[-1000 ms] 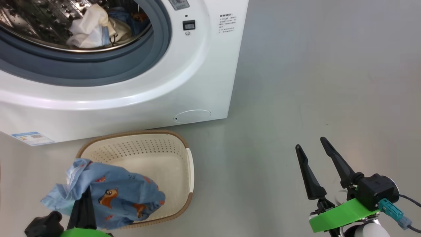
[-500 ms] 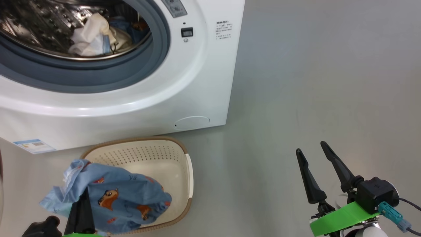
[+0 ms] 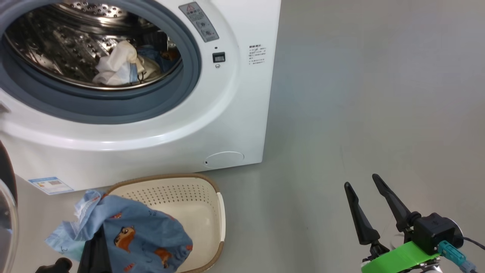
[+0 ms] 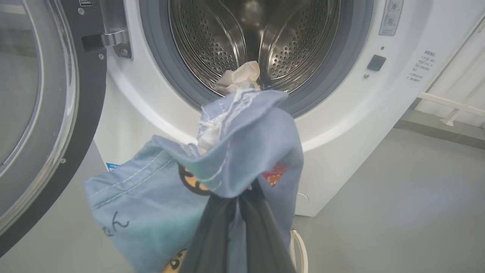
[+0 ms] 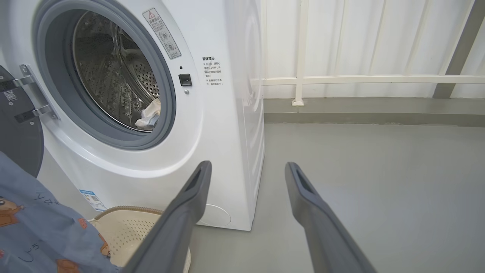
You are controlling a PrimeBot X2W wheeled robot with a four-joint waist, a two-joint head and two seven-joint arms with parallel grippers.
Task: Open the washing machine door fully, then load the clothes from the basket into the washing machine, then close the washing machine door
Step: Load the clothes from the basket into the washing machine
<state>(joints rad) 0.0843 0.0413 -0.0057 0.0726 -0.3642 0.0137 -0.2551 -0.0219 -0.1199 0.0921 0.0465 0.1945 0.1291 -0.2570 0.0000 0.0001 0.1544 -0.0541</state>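
Note:
The washing machine point(image 3: 227, 113) stands with its drum open, and white and blue clothes point(image 3: 117, 66) lie inside. The washing machine door point(image 4: 38, 94) is swung out to the left, its glass edge point(image 3: 5, 216) at the head view's left border. In front of the machine sits the cream basket point(image 3: 212, 189). A light-blue garment with orange figures point(image 3: 129, 235) hangs over the basket's left side. My left gripper point(image 4: 242, 193) is shut on it, below the drum's mouth. My right gripper point(image 3: 360, 181) is open and holds nothing, over the floor to the right.
Grey floor point(image 3: 360, 94) stretches to the right of the machine. A white railing and pale wall point(image 5: 341, 79) run behind it. The open door's hinge bracket point(image 4: 110, 38) juts out at the left of the drum's mouth.
The head camera has tilted up, so more of the drum shows. My left gripper still holds the blue garment, a little higher against the basket. The right gripper stays open.

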